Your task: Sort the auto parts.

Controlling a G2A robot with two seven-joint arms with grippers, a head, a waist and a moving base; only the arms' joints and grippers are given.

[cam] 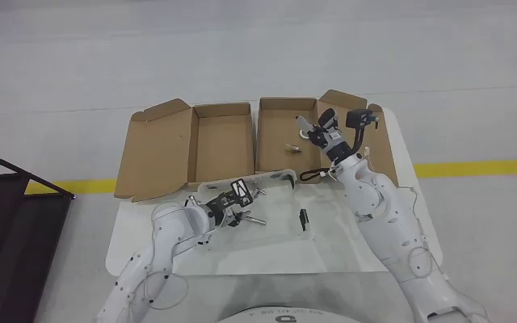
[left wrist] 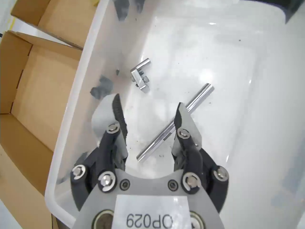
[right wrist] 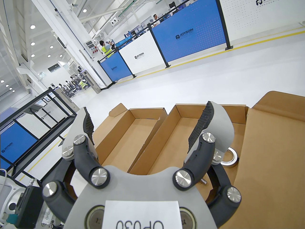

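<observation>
Both spread wide, empty: left claw (left wrist: 149, 103) over steel rod (left wrist: 156, 143), right claw (right wrist: 147, 107) over box (right wrist: 166, 153).

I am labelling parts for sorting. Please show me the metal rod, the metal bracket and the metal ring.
metal rod (left wrist: 155, 144), left wrist view, lower half of the shaft.
metal bracket (left wrist: 140, 79), left wrist view, its middle block.
metal ring (right wrist: 232, 160), right wrist view, its outer rim.

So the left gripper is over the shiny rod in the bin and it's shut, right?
Not quite. The left gripper is over the rod in the bin, but it is open, not shut. The left wrist view shows its fingers spread apart, with the rod lying loose below.
</observation>
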